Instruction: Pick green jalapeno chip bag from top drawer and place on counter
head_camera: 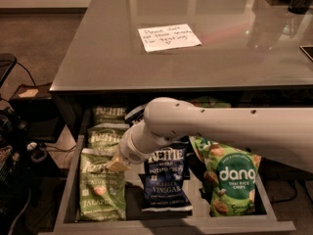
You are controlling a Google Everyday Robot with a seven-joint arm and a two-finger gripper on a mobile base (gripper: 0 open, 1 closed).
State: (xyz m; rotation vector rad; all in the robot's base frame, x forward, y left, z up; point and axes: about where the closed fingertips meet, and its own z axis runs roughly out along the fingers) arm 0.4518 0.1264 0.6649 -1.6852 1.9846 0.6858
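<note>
Three lanes of snack bags [234, 180] fill the open top drawer [171, 225], where the gripper [119, 164] hangs over the green jalapeno chip bag [100, 192] at the front-left corner, seemingly positioned to lift it; whether it has a hold cannot be told. The counter [98, 62] above lies ready.

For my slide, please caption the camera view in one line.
End effector at the top edge of the front green jalapeno chip bag in the left lane of the open top drawer.
</note>
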